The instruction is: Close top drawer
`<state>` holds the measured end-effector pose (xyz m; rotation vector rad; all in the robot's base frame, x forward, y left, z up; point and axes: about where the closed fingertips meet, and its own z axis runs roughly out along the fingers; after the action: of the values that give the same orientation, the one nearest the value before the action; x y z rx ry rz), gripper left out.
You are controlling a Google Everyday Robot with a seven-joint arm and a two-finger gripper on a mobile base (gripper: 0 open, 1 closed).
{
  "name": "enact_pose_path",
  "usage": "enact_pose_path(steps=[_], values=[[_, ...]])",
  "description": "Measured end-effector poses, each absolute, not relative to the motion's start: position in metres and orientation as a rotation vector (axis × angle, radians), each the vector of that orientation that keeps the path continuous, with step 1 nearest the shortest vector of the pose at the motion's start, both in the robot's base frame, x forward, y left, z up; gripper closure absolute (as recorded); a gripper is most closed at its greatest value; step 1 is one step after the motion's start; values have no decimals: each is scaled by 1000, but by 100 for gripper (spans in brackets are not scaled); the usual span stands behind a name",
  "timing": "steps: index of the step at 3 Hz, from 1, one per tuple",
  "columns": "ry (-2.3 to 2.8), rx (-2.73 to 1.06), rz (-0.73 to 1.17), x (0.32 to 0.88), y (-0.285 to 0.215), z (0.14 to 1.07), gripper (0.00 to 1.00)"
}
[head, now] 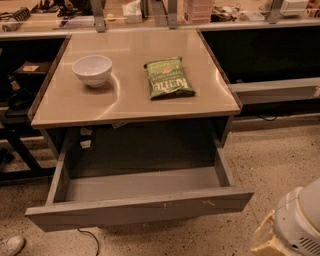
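Note:
The top drawer [140, 207] is a wide grey drawer under the tan table top [130, 102]. It is pulled far out toward me. Its flat front panel has small white scuffs, and its shallow box interior [142, 182] holds nothing that I can see. A white and tan part of my arm [295, 225] shows at the bottom right corner, to the right of the drawer front and apart from it. My gripper itself is partly in view.
A white bowl [92, 70] and a green chip bag [167, 79] lie on the table top. A cluttered counter [150, 12] runs along the back. Dark shelving [20, 95] stands at the left. A shoe [10, 245] and a cable [90, 239] lie on the speckled floor.

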<state>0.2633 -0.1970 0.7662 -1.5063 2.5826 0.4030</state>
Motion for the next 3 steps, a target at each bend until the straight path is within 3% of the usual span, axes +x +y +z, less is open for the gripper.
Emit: enact_pose_path(steps=[3], values=[[2499,-1409,565,312,-166,694,100]])
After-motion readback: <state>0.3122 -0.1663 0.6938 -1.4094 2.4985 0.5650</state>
